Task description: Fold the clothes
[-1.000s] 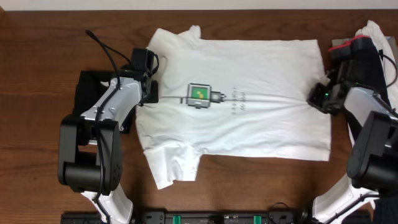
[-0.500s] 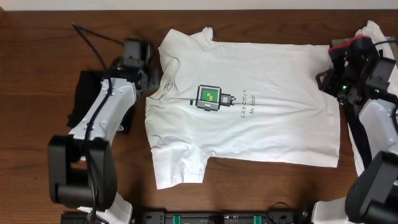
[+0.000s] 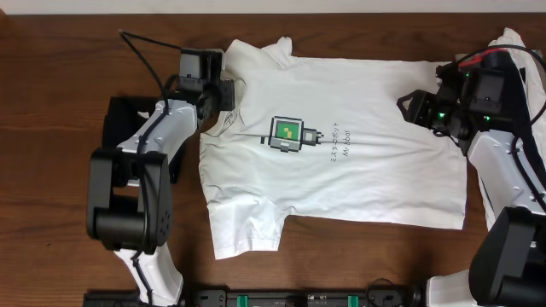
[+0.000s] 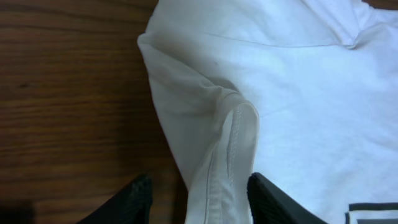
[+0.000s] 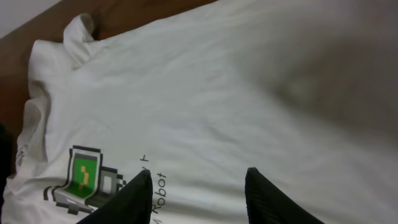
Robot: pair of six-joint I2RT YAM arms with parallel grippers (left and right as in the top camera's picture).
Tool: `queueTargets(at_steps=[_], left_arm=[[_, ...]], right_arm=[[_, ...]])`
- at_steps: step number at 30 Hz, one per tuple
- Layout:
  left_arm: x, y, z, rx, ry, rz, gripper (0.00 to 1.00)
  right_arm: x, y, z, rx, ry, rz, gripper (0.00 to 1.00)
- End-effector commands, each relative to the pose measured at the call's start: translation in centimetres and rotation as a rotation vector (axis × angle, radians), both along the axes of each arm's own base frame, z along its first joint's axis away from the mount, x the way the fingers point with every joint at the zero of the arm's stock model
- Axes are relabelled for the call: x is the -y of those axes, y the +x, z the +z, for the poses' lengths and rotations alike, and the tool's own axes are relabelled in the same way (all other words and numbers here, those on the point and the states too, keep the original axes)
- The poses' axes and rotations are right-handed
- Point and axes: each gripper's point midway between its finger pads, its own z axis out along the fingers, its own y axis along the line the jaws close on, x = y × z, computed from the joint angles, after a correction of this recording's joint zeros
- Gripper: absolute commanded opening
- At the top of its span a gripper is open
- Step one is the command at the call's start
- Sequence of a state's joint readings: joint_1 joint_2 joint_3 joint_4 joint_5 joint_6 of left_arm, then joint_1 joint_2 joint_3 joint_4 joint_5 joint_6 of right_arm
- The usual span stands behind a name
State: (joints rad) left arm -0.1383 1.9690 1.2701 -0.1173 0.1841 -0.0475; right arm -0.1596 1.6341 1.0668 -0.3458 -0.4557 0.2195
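The large white T-shirt (image 3: 358,170) lies spread flat on the wooden table, print side up, with its collar to the left and hem to the right. The green pixel-robot print (image 3: 287,134) sits mid-chest and also shows in the right wrist view (image 5: 81,174). My left gripper (image 3: 226,92) is at the collar end; in the left wrist view its fingers (image 4: 199,183) are open on either side of a raised seamed fold of fabric (image 4: 230,137). My right gripper (image 3: 409,107) is open and empty, hovering over the hem end of the shirt (image 5: 199,177).
A black garment (image 3: 115,141) lies under the left arm at the table's left side. A white garment (image 3: 512,43) lies at the far right behind the right arm. Bare wood (image 4: 68,93) lies left of the collar.
The shirt shifted right and flattened out a second ago. Since then my left gripper has come to the collar and my right gripper has swung left over the hem.
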Motion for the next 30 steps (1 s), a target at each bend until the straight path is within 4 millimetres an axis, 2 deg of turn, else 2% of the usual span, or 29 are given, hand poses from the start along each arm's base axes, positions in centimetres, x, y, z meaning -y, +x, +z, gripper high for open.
queueTargets(at_steps=[1,8,11,17,18,20,26,30], left_arm=[[0.1,0.4,-0.9,0.003,-0.001,-0.023,0.48],[0.3,0.4,-3.3,-0.028,0.009,-0.034,0.42],[0.3,0.5,-3.7,-0.03,0.012,-0.037,0.39],[0.1,0.5,-3.8,-0.024,0.034,-0.053,0.22],[0.0,0.5,-3.9,-0.024,0.047,-0.061,0.13],[-0.7,0.4,-4.0,-0.028,0.081,-0.045,0.06],[-3.5,0.5,-3.3,-0.027,0.17,0.04,0.06],[-5.2,0.8,-2.3,-0.01,0.187,0.09,0.06]], right_arm=[[-0.7,0.0,-0.4,-0.02,0.014,-0.007,0.47],[-0.6,0.0,-0.5,-0.033,0.015,-0.034,0.47],[-0.5,0.0,-0.5,-0.034,0.012,-0.037,0.47],[0.3,0.1,-1.1,-0.049,-0.021,-0.072,0.46],[0.5,0.0,-1.5,-0.06,-0.031,-0.081,0.46],[0.6,-0.1,-2.3,-0.081,-0.034,-0.084,0.46],[0.6,-0.3,-5.4,-0.159,-0.027,-0.082,0.45],[1.2,-0.7,-8.7,-0.234,-0.055,-0.103,0.45]])
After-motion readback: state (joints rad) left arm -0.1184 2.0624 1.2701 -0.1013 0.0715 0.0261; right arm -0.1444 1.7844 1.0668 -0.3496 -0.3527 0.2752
